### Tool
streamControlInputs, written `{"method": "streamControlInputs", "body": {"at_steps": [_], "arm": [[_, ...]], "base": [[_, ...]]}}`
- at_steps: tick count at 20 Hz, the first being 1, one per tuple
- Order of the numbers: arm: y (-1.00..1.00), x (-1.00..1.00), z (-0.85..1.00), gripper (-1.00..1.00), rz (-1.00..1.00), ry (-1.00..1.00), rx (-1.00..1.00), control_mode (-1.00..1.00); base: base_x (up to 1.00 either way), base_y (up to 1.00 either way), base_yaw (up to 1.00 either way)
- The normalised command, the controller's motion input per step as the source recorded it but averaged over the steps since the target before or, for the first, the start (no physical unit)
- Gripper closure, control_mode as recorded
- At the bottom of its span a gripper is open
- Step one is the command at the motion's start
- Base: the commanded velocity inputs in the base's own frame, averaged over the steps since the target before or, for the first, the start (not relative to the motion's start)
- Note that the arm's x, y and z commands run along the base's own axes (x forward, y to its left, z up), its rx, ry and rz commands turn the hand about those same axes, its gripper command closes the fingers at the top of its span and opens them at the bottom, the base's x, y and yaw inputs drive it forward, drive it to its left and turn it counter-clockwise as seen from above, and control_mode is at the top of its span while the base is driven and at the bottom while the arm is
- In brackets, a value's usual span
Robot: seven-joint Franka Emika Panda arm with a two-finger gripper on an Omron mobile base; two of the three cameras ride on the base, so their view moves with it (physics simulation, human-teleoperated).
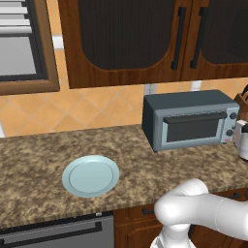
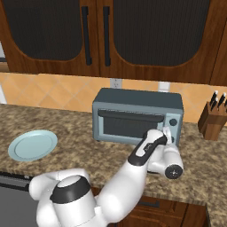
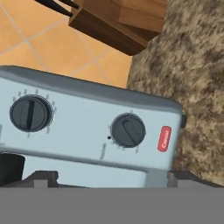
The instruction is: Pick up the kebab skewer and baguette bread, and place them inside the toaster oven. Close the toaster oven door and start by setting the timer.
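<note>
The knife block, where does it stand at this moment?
The knife block stands on the granite counter at the far right of the right base view, against the tiled wall, just right of the toaster oven.

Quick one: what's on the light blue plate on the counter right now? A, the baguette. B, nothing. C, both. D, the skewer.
B: the plate lies bare on the counter, left of the shut toaster oven.

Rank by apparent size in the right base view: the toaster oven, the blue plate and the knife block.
1. toaster oven, clearly the largest.
2. plate.
3. knife block, smallest as seen, though the picture's right edge crops it, so its place below the plate is unsure.
</note>
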Motion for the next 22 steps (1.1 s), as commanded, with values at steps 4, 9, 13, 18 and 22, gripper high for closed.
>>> {"method": "streamControlInputs", "body": {"at_steps": [4, 9, 13, 18, 22], "arm": [[-0.01, 0.19, 0.0, -1.0, 0.0, -0.03, 0.02, -1.0], [-0.11, 0.19, -0.01, -1.0, 0.0, -0.02, 0.0, -1.0], [-0.09, 0.02, -0.13, -1.0, 0.0, 0.0, 0.0, -1.0], [-0.04, 0.06, -0.11, -1.0, 0.0, 0.0, 0.0, -1.0], [0.0, 0.18, -0.01, -1.0, 0.0, -0.02, 0.0, -1.0]], "base": [[0.0, 0.0, 0.0], [0.0, 0.0, 0.0], [0.0, 0.0, 0.0], [0.0, 0.0, 0.0], [0.0, 0.0, 0.0]]}}
